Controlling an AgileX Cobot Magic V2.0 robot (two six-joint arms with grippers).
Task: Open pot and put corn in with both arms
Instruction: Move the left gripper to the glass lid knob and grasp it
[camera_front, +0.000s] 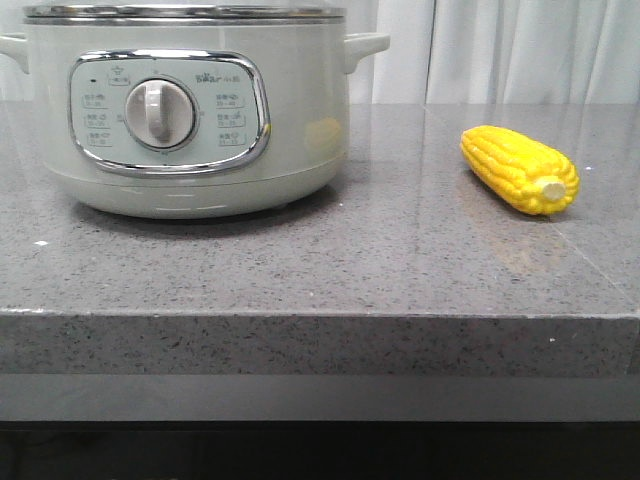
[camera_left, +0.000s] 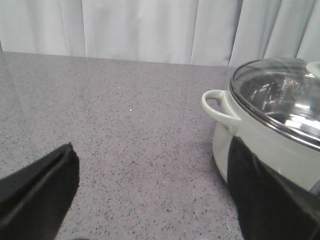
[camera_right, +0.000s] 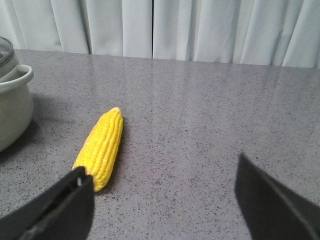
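Pot (camera_front: 190, 110) sits far left on the counter (camera_front: 330, 260), lid (camera_left: 280, 97) on. Corn (camera_front: 518, 168) lies well apart to its right, free. Left gripper (camera_left: 150, 200) & right gripper (camera_right: 165, 200) both spread, empty. Risks: round cob may roll if nudged off-centre; glass lid may slip w/ a shallow pinch.

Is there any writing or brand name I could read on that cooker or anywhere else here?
Control panel of the pot: small printed labels and a logo ring the dial, all too small and blurred to read.
Corn: no text.
Nothing else carries writing.
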